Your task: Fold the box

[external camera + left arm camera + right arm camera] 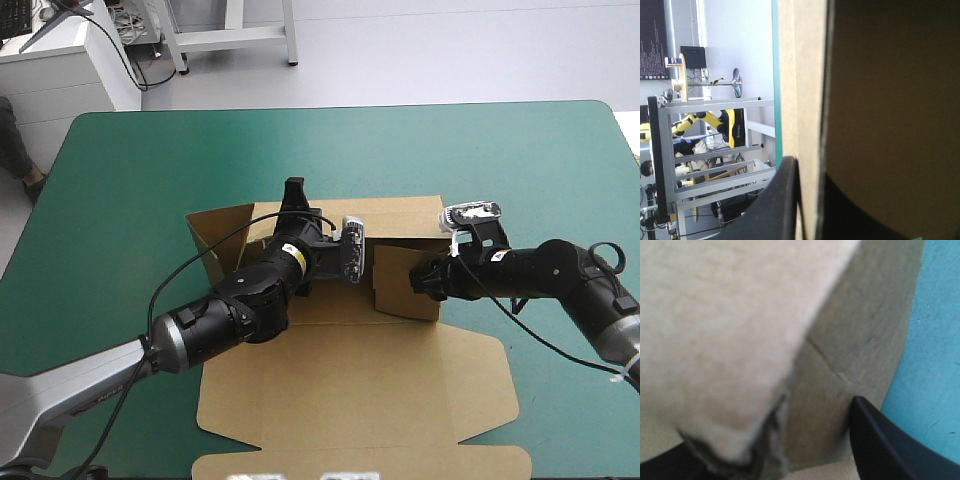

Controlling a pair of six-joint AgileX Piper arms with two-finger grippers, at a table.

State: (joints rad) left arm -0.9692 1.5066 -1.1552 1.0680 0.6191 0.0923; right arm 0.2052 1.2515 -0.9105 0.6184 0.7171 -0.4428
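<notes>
At the middle of the teal-green bench (130,150) lies the box (350,390), a cut sheet of brown board. Its large near panel lies flat on the cover and its far part is partly raised. A wall stands up along the box's far side, a side flap stands tilted at the box's left end, and another flap stands upright inside the box toward its right end.

The left fingers (293,192), two broad black curved fins, reach across the box from its near left. They sit at the top of its far wall, toward that wall's left end. In the left wrist view the wall of the box runs edge-on between these fingers, which are all but together and clamp it.

The right fingers (420,278), of the same black finned shape, come in from the box's right side and meet the upright flap at its right edge. In the right wrist view they stand partly apart, held open by the flap between them. The flap's pale edge lies close between them, and more of the box shows ahead of them. A strip of the bench's cover shows beyond the box's outer edge.
</notes>
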